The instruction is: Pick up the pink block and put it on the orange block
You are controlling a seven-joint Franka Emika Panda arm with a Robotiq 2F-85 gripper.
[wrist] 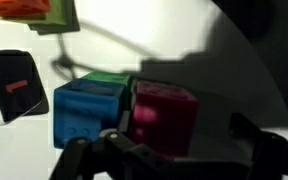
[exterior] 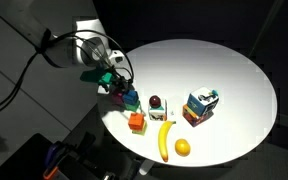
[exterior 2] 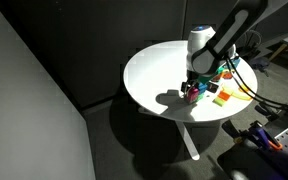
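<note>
The gripper (wrist: 170, 160) hung low over the block cluster. Judging by the wrist view, its jaws were spread and the pink block was between them, the dark fingers standing wide apart at the bottom of the frame. There sat the pink block (wrist: 165, 115), touching a teal-blue cube (wrist: 88, 112) on its left, with a green block (wrist: 109, 78) under the cube. That crowding probably explained the low, squared-up approach, since the fingers had to straddle the pink block alone. The orange block (exterior: 137, 122) stood apart, nearer the table (exterior: 234, 60) edge, its top free to receive the pink one. A banana (exterior: 165, 140) lay further right.
</note>
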